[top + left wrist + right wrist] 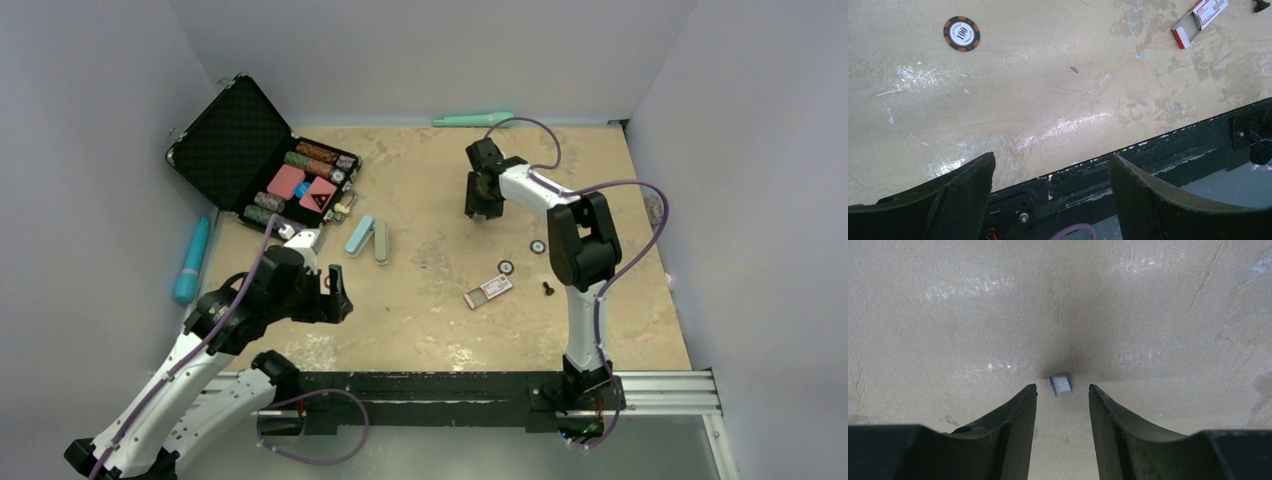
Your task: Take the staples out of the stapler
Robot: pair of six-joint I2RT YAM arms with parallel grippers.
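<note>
From above, we see the stapler (361,236) lying left of centre on the table (440,330), apparently folded open and well apart from both arms. The right gripper (483,208) points down at the far middle; the left gripper (335,292) hovers at the near left.

On the left wrist, the fingers (963,185) are spread wide with nothing between them. A poker chip (962,33) and a small box (1198,15) lie beyond.

On the right wrist, the fingers (1018,410) stand partly apart on either side of a small clump of staples (1060,383) on the table, touching neither side. We judge some staples are already out. We cannot tell whether any remain inside the stapler.
</note>
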